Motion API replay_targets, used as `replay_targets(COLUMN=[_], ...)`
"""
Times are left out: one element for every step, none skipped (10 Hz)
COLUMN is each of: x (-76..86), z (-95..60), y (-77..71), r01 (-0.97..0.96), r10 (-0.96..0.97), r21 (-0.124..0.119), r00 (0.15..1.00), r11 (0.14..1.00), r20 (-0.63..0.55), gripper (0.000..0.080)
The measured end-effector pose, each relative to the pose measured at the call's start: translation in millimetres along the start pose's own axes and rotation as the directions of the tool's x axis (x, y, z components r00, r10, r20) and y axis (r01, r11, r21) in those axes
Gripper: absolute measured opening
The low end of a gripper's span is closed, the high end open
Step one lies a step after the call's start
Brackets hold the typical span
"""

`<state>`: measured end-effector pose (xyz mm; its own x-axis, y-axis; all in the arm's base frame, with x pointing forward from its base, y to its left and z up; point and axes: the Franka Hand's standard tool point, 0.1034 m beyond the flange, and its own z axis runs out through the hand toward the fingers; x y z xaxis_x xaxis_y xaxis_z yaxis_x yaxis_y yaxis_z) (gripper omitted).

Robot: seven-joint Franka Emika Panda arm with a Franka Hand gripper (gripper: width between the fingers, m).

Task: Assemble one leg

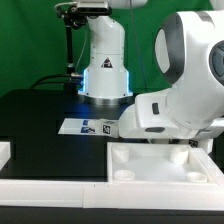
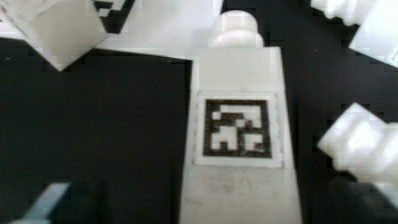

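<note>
Early days, I'd say: the gripper [image 2: 214, 208] hangs released, fingers spread wide and grasping nothing, right over the leg [image 2: 237, 120], which lies loose on the black tabletop [image 2: 134, 120], so pickup and fitting to the tray [image 1: 50, 183] remain.

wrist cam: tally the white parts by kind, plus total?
leg, whole tag sticker facing the camera: 1
tagged white part, cut off by the frame: 1
ridged white parts, cut off by the frame: 2
Total: 4
</note>
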<state>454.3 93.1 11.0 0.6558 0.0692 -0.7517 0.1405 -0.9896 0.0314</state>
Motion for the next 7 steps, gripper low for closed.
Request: replay_targets(x=[0.0, 0.0, -0.1, 0.0, 0.3, 2.2, -5.1], z=[0.0, 0.0, -0.3, -0.4, -1.1, -5.2, -18.2], y=[-0.1, -0.1, -0.1, -0.2, -0.3, -0.7, 0.2], r01=[0.000, 0.000, 0.000, 0.001, 0.001, 0.001, 0.006], r10=[0.000, 0.000, 0.000, -0.001, -0.001, -0.001, -0.006], r21=[0.000, 0.000, 0.000, 0.000, 0.000, 0.002, -0.001], r00=[1.000, 1.000, 1.000, 1.000, 1.000, 1.000, 1.000], r11=[1.000, 1.000, 1.000, 1.000, 1.000, 1.000, 1.000], r20=[0.000, 0.000, 0.000, -0.001, -0.005, -0.027, -0.010], gripper=[0.0526, 0.0388, 0.0289, 0.0289, 0.0289, 0.0289, 0.0289])
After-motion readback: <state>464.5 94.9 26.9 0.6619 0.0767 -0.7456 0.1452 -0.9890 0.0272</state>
